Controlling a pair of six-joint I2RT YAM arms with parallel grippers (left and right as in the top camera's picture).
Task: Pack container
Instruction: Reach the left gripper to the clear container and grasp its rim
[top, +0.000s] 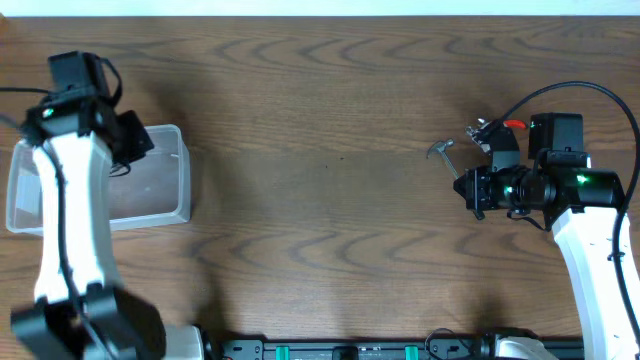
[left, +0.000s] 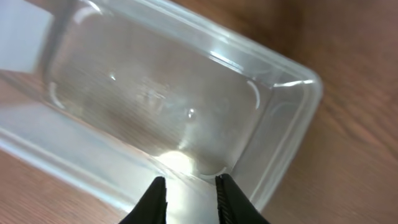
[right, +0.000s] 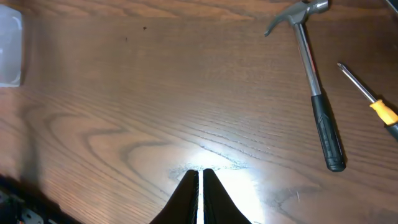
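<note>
Container (left: 283, 134): empty, at the left end of the tabletop (top: 330, 200), beneath my left arm. Judgement: thin clear plastic, so light. The walls will likely flex, and the glossy surface is apt to slip. Best hold looks like a pinch across one wall just under the rim.

Left claw (left: 189, 194) hangs over the near wall, fingers moderately apart, holding nothing. Right claw (right: 199, 186) is pressed closed and empty above bare wood. Hammer (right: 316, 99) and screwdriver (right: 373, 104) lie near it, well apart from the container.
</note>
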